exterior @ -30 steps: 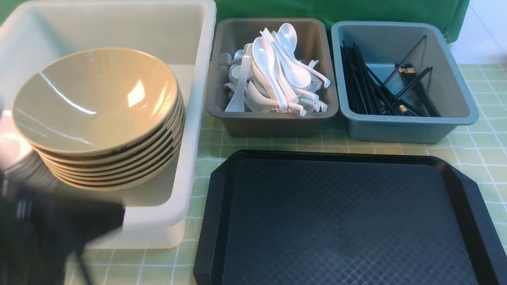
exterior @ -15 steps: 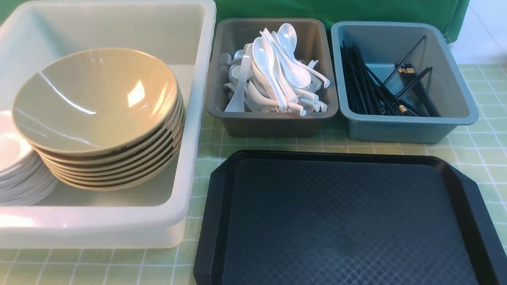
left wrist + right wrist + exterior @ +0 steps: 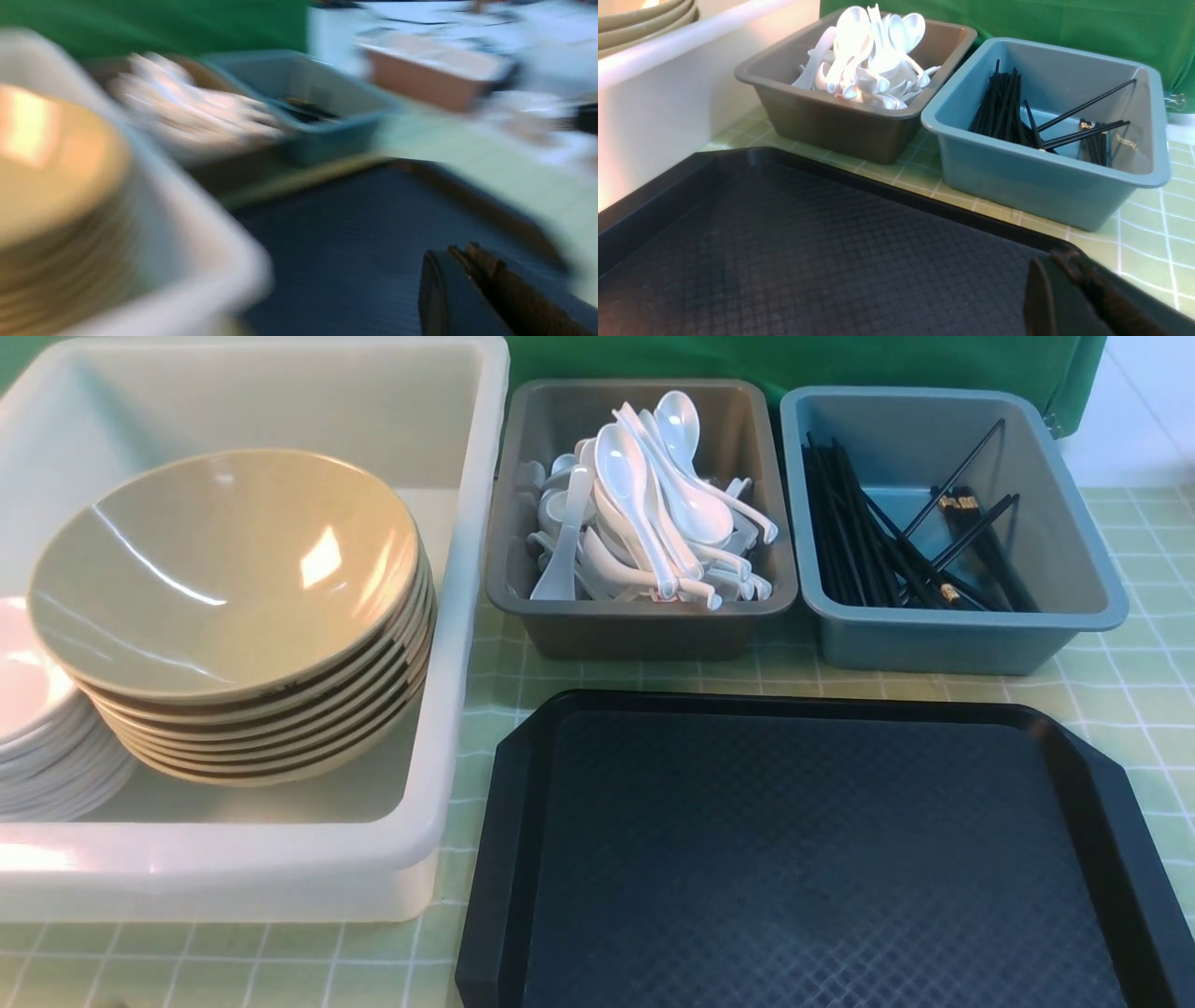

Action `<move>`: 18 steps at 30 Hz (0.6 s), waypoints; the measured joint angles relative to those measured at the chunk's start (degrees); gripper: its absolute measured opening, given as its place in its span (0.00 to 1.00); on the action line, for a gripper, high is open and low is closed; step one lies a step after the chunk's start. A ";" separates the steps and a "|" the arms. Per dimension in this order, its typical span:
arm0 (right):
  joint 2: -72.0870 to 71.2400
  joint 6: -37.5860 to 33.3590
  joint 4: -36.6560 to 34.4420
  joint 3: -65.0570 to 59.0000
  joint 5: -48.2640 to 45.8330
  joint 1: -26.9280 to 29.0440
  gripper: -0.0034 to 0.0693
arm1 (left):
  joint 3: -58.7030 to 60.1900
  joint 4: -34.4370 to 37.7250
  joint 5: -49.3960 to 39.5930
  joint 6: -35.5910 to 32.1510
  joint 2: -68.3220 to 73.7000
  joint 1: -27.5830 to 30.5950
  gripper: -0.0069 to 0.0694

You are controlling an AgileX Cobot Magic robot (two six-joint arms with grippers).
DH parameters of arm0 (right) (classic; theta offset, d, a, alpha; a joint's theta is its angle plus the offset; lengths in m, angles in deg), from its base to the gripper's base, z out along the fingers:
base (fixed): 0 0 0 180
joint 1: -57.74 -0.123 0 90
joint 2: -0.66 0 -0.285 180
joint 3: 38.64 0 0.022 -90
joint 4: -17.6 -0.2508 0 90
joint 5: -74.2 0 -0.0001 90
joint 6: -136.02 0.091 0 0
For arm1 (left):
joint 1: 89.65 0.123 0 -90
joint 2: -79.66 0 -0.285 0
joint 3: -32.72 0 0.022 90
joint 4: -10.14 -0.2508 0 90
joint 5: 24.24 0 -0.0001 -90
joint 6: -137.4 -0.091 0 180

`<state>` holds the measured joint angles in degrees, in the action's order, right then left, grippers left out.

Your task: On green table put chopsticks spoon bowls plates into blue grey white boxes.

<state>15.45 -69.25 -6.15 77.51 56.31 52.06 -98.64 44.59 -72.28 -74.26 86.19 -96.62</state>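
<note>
On the green table [image 3: 1130,700], the large white box [image 3: 233,859] holds a stack of tan bowls [image 3: 224,579] and, at its far left, a stack of white plates [image 3: 37,747]. The dark grey box [image 3: 639,630] is piled with white spoons [image 3: 653,513]. The blue box [image 3: 934,649] holds the black chopsticks [image 3: 859,541]. Neither arm shows in the front view. In the blurred left wrist view my left gripper [image 3: 467,249] is shut and empty above the tray. My right gripper [image 3: 1059,259] is also shut and empty over the tray's corner.
A black textured tray [image 3: 812,859] with nothing on it lies in front of the two small boxes, right of the white box. A green cloth [image 3: 794,359] hangs behind the boxes. Beyond the table, the left wrist view shows a blurred pinkish box [image 3: 430,74].
The dark blur of my left arm at the lower left of the front view has drawn back out of sight, uncovering the plates and the white box's front rim. Nothing else moved.
</note>
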 joint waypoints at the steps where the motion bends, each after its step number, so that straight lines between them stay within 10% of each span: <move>1: 0.00 0.00 0.00 0.00 0.00 0.00 0.09 | 0.54 -2.32 1.82 -0.29 0.00 0.06 0.09; 9: 0.00 0.00 0.00 0.00 0.00 0.00 0.10 | 14.01 -26.02 22.60 14.57 0.00 2.75 0.09; 18: 0.00 0.00 -0.05 -0.07 0.00 0.00 0.11 | 29.33 -36.44 34.56 33.26 0.12 6.62 0.09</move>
<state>15.45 -69.25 -6.20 77.44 56.31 52.06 -69.31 8.15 -37.72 -41.00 86.31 -90.00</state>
